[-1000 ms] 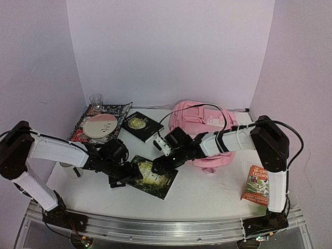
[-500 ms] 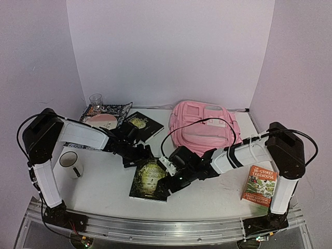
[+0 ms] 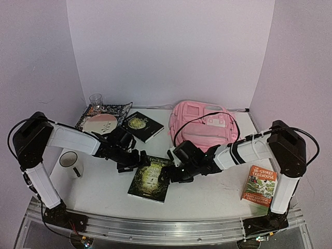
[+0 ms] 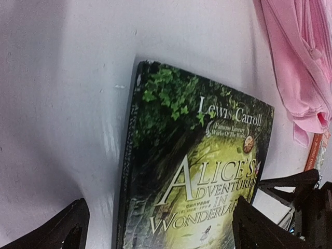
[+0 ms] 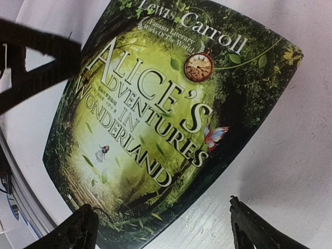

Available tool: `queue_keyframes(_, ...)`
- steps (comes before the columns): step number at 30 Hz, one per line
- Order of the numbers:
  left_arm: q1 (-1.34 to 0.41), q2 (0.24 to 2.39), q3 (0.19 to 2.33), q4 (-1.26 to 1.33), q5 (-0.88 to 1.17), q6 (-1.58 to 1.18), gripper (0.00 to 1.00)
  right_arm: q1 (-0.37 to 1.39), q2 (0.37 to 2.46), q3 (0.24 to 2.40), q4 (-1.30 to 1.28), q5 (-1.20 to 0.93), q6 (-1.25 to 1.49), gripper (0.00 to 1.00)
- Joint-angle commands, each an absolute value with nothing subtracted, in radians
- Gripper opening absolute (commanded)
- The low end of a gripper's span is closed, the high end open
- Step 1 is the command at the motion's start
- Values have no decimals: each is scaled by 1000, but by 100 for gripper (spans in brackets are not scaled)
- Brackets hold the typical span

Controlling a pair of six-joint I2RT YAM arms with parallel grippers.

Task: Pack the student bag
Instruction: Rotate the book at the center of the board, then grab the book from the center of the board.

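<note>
Crowding the flat Alice's Adventures in Wonderland book [image 3: 149,179] at lower centre, the spread left claw [image 3: 139,162] and spread right claw [image 3: 167,175] risk colliding, or skidding it away.

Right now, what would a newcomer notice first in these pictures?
The green Alice book lies flat front-centre on the table, with the left gripper and right gripper both open over it. Behind it, to the right, sits the big pink student bag.
</note>
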State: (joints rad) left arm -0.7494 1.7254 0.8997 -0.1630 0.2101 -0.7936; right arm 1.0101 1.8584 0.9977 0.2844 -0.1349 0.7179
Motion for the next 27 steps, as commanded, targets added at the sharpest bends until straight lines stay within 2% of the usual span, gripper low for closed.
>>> queue_keyframes(1, -750, 1713, 808, -256, 260, -822, 98, 1013, 1867, 1019, 300, -121, 797, 87)
queue_keyframes(14, -784, 1788, 775, -13, 537, -904, 92, 1006, 1958, 1060, 424, -195, 804, 82)
queue_keyframes(27, -790, 1771, 761, 40, 477, -947, 91, 1005, 1784, 1013, 464, -192, 769, 79)
